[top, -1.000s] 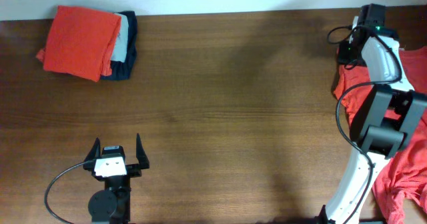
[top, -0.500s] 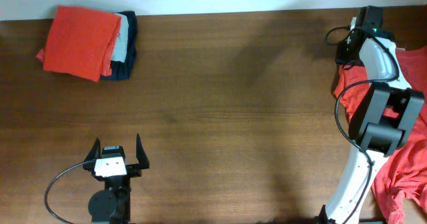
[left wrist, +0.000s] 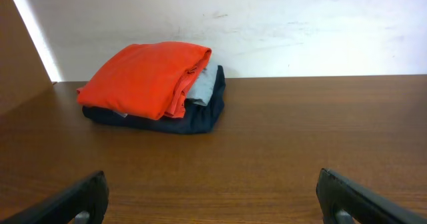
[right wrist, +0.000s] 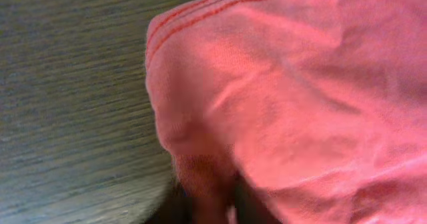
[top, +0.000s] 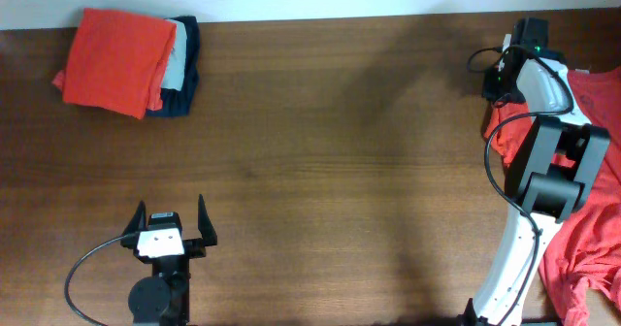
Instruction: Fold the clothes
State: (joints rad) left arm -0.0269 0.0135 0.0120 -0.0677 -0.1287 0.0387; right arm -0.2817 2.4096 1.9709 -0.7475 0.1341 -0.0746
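The clothes, a coral-red T-shirt, lie crumpled along the table's right edge, partly under my right arm. The right wrist view is filled by the shirt's stitched hem over the wood. A fold of that cloth is between the dark fingers of my right gripper, which is closing on it. From overhead the right gripper sits at the shirt's far corner, its jaws hidden under the wrist. My left gripper rests near the front left, wide open and empty. Its fingertips frame bare wood.
A stack of folded garments sits at the back left corner, orange on top of grey and navy; the left wrist view shows the stack against the white wall. A brown wooden table stretches between the arms.
The right wrist has shifted slightly left at the back right corner and its jaws are closing on the shirt's edge. The left arm has not moved.
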